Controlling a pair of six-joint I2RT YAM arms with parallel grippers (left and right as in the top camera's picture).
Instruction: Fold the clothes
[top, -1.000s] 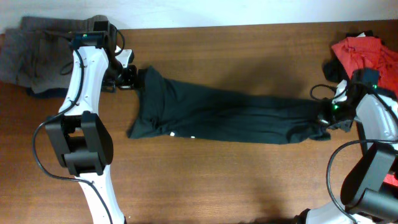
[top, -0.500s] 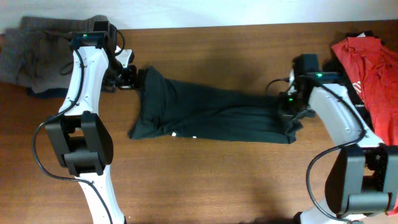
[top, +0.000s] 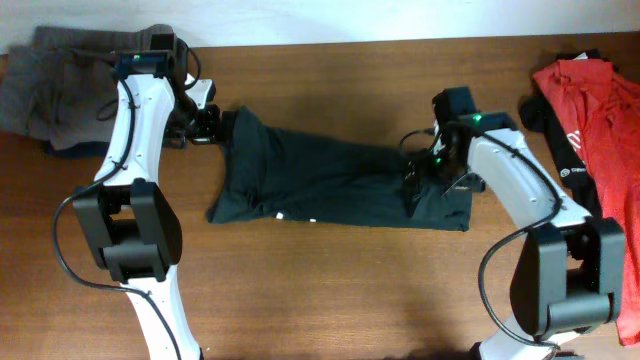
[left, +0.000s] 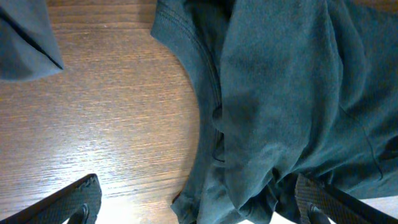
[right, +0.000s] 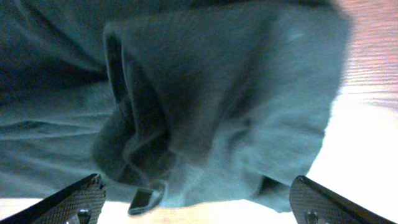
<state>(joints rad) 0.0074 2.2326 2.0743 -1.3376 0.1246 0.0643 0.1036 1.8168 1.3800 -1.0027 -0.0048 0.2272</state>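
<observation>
Overhead view: black T-shirt (top: 320, 180) lay lengthwise across the middle of the table (top: 330, 300), bunched into a long band, wider at its left end.
Shirt, right end: doubled back on itself, edge square, just under the right arm's wrist.
Left pincer (top: 208, 125): at the shirt's upper-left corner, held above the cloth.
Left wrist view: both fingers (left: 81, 199) stood wide apart at the frame's lower corners, so the pincer was spread. A curved hemmed edge of the shirt ran between them, with a gathered lump of cloth near the right finger. Bare wood showed to the left.
Right pincer (top: 412, 185): over the folded right end of the shirt.
Right wrist view: fingers (right: 84, 199) spread wide, a thick crumpled roll of dark cloth between them; neither finger was seen pressing on it.
Red T-shirt (top: 600, 110): far right edge of the table, well apart from the black one, with a dark garment with white print (top: 565, 150) just beside it.
Grey garment (top: 50, 80): heaped at the far left corner, behind the left arm.
</observation>
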